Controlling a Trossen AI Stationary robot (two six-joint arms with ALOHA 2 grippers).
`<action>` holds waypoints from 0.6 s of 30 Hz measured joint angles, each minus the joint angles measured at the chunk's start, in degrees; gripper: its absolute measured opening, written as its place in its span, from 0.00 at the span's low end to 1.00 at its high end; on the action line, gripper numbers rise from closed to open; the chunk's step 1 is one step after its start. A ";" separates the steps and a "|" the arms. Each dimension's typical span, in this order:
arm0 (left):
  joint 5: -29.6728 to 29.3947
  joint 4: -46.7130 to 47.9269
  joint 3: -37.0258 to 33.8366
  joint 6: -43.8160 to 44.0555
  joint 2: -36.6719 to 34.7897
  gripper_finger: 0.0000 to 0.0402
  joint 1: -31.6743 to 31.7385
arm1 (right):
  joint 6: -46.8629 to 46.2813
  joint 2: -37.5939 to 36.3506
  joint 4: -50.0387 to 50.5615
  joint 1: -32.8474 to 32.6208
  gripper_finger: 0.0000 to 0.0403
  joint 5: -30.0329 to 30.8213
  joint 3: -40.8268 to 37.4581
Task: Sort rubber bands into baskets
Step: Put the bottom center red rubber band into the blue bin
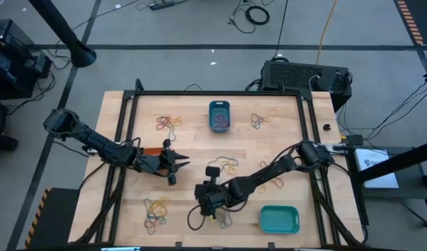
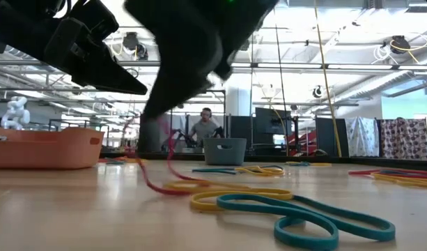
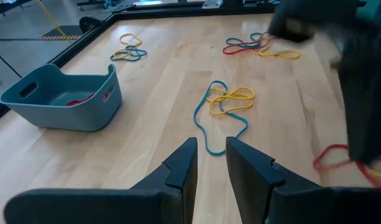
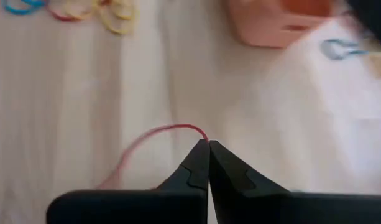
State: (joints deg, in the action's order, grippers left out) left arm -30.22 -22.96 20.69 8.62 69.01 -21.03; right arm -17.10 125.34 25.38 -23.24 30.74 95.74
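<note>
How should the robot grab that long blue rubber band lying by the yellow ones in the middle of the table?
Best guess: pinch the blue rubber band on its long bare loop, the end that sticks out away from the yellow bands, coming straight down from above. It lies flat on the table, so only a top pinch gets the fingers around the thin strand, and that end has nothing tangled over it. The left gripper is nearest.

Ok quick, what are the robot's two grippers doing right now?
Left gripper: slightly open, holding nothing.
Right gripper: closed, pinching a red rubber band.
</note>
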 joint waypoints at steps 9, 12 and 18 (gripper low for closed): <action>0.00 1.24 0.00 0.02 0.00 0.23 0.00 | -3.44 -10.10 15.01 -1.89 0.00 15.45 0.04; 0.00 1.26 0.00 0.03 0.00 0.23 0.01 | -6.16 -12.35 20.26 -2.00 0.00 20.27 0.01; 0.00 1.28 0.00 0.03 0.00 0.23 0.01 | -12.79 -15.55 31.49 -0.18 0.00 30.08 0.00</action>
State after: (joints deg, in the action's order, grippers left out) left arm -30.22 -21.68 20.69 8.64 69.01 -21.02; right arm -29.89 109.79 56.88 -23.41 60.82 95.74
